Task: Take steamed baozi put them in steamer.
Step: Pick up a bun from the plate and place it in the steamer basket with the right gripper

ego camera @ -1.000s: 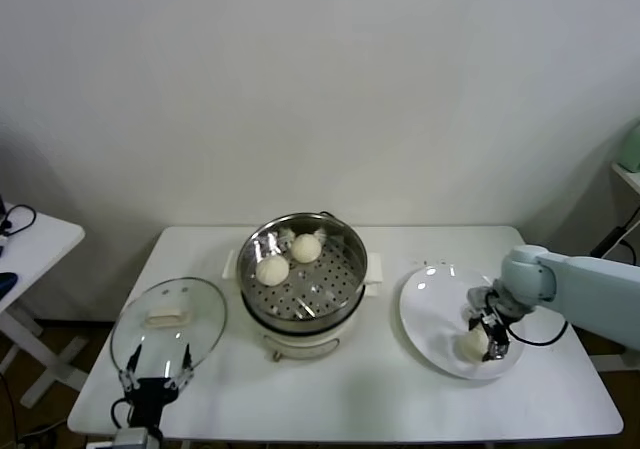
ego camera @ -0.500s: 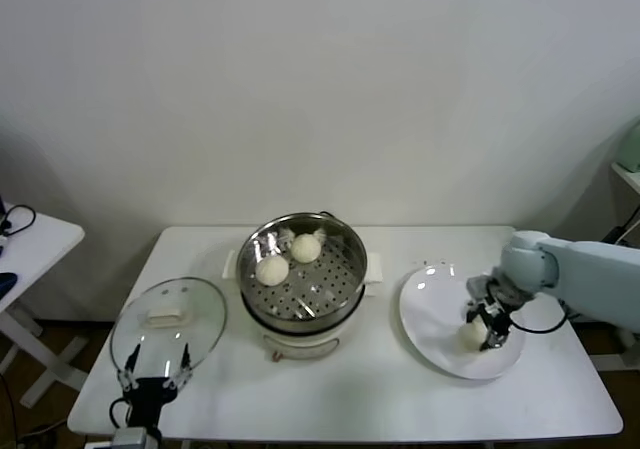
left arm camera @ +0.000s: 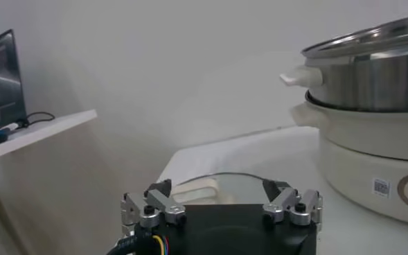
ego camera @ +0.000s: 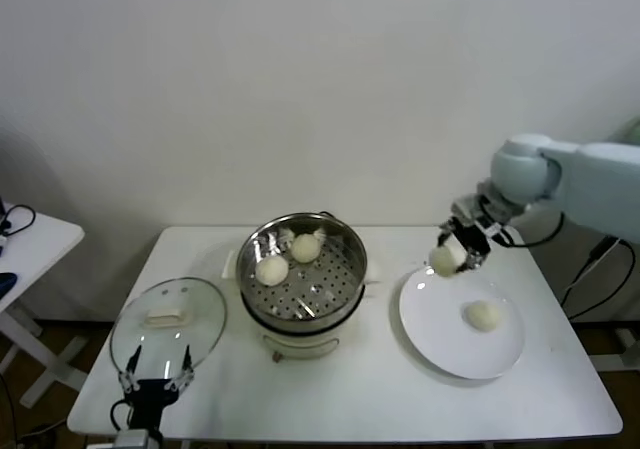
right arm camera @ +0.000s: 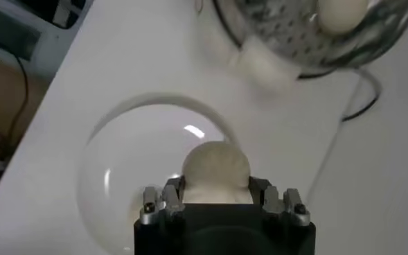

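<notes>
White wall backs a white worktop (ego camera: 380, 389). Above the white plate's (ego camera: 440, 341) far rim, the right hand (ego camera: 455, 252) is clamped on a steamed baozi (ego camera: 445, 259), lifted clear. One baozi (ego camera: 485, 315) lies on the plate; two (ego camera: 272, 269) sit in the steamer (ego camera: 303, 275) at mid-worktop. A glass lid (ego camera: 168, 321) lies beside it, by the parked, wide-open left hand (ego camera: 155, 381). A side table (ego camera: 30, 239) stands left.

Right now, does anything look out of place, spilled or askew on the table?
Nothing stands out. The right gripper holds a baozi above the plate's edge, one baozi rests on the plate, two sit in the upright steamer, and the glass lid lies flat by the idle, open left gripper.
</notes>
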You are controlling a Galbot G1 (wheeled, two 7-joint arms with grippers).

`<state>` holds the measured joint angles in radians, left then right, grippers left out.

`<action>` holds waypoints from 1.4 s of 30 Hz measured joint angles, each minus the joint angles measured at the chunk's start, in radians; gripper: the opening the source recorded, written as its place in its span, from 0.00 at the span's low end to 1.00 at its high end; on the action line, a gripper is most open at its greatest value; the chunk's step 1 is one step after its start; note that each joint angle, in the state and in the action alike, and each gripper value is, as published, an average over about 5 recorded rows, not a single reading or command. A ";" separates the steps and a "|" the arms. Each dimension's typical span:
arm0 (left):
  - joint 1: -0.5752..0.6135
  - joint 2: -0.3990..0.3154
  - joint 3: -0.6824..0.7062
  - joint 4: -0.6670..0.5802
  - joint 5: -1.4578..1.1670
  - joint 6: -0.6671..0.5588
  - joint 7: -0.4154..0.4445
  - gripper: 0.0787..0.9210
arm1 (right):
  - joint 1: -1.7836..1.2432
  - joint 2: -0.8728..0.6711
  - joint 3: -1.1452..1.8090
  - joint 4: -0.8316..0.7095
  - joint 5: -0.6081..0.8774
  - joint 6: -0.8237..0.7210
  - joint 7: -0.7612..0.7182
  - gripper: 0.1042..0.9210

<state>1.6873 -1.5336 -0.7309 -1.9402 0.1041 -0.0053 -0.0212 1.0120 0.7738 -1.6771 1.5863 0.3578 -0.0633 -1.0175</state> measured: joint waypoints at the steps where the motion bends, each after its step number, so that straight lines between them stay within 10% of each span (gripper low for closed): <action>1: 0.001 0.000 -0.001 0.000 0.001 0.000 0.000 0.88 | 0.011 0.015 0.009 0.006 0.001 0.019 0.004 0.64; 42: 0.002 0.001 -0.003 0.011 0.004 -0.004 -0.003 0.88 | -0.321 0.534 0.135 -0.191 -0.297 0.421 0.119 0.63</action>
<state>1.6894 -1.5331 -0.7339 -1.9291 0.1077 -0.0095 -0.0240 0.6914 1.3076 -1.5425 1.3953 0.0612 0.3575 -0.8984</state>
